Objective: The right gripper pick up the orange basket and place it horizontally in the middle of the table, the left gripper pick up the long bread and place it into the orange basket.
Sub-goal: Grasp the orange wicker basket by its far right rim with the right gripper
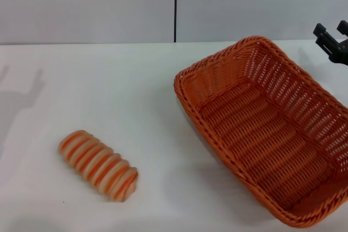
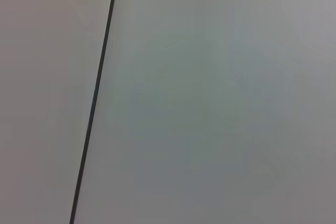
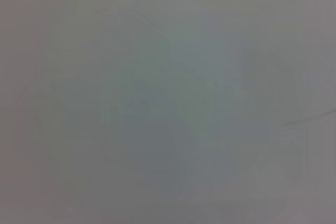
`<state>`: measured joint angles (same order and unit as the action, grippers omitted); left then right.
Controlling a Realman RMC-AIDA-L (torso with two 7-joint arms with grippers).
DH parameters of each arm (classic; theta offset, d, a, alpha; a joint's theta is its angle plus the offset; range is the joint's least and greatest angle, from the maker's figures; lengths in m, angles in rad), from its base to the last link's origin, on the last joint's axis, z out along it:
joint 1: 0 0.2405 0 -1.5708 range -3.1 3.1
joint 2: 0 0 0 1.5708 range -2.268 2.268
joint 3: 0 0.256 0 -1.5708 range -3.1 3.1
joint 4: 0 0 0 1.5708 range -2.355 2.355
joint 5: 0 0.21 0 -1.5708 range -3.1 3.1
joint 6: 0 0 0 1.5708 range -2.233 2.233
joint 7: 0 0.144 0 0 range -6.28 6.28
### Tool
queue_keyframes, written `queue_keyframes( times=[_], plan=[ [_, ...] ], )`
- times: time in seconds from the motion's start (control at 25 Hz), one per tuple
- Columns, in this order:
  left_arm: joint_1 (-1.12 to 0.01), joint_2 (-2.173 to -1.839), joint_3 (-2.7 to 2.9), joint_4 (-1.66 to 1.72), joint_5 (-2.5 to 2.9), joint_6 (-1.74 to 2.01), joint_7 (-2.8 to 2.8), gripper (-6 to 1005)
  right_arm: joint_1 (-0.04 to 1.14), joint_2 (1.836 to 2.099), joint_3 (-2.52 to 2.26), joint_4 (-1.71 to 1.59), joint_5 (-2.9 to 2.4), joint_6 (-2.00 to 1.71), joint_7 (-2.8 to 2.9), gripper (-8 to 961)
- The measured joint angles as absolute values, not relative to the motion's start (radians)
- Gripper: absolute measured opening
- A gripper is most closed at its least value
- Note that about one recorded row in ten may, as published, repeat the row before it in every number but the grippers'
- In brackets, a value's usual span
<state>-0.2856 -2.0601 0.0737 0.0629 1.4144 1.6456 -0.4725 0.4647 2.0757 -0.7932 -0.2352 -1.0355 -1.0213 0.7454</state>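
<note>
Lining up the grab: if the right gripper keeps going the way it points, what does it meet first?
Probably the back wall. The right gripper sits at the right edge, fingers toward the back wall, but depth is unclear.

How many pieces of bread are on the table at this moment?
1. The long bread lies on the table toward the robot's left, well apart from the orange basket, whose visible interior holds none.

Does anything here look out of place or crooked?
Yes. The orange basket lies at an angle on the robot's right side of the table, one corner cut off by the picture's edge. The long bread also lies diagonally. Nothing looks spilled or damaged.
</note>
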Motion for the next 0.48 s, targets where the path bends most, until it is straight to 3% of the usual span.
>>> queue_keyframes(
  times=[0.48],
  plan=[
    [-0.278,-2.060,0.074,0.063,1.414,1.642,-0.472,846,0.407,2.075,-0.802,-0.341,-1.041,-1.081,0.820,621]
  ],
)
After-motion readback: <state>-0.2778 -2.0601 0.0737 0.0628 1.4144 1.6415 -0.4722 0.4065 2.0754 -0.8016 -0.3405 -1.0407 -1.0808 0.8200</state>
